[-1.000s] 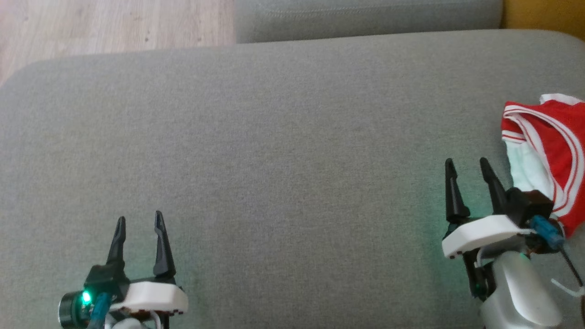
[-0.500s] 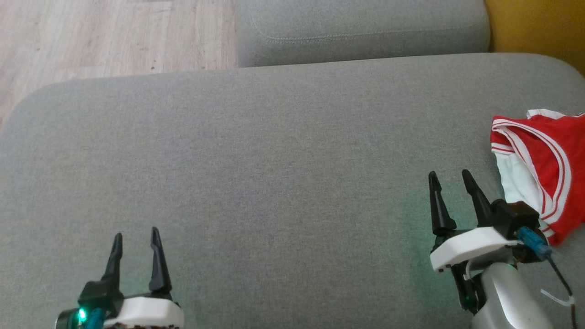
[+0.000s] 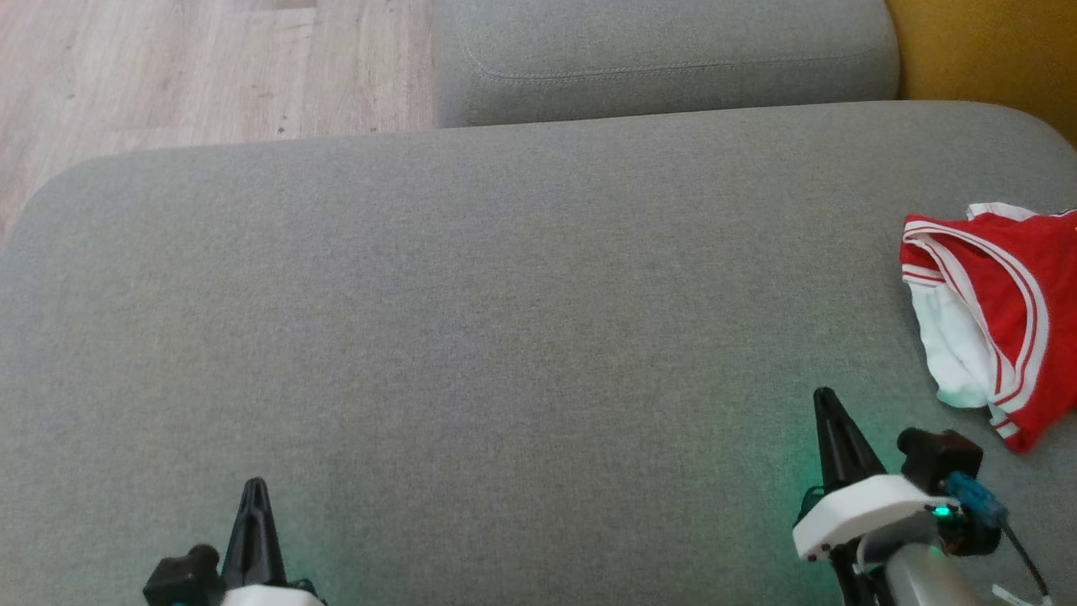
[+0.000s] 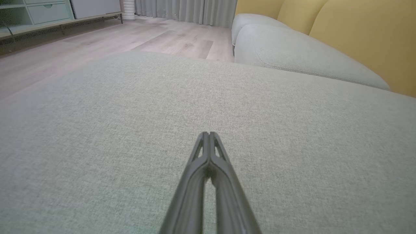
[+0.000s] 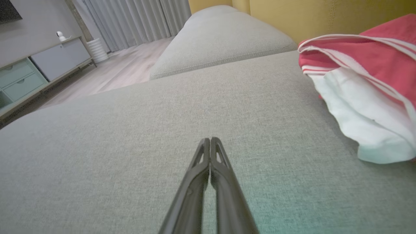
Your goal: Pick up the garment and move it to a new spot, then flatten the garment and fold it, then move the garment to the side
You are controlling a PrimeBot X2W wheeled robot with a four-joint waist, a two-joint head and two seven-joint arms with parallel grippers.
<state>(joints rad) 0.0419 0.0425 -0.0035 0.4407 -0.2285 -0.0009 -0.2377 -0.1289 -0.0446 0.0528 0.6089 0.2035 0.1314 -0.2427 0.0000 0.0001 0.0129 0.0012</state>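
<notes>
Right wrist view: the right claw (image 5: 210, 140) has its two dark fingers pressed together and holds nothing. It sits low over the grey sofa seat (image 5: 130, 136). The garment (image 5: 364, 84) is a crumpled red piece with white stripes and a white lining. It lies near the claw on its right, not touching the fingers, with the yellow backrest (image 5: 292, 16) behind it. In the head view, the left claw (image 3: 255, 505) is also pressed together and empty, well apart from the garment across bare seat.

Likely risks: if the fingers reach in while closed, they would only shove the heap further right rather than grip it. A shallow pinch might catch a single layer, so the cloth trails or slips free. A deep pinch could also snag the soft seat cover.
</notes>
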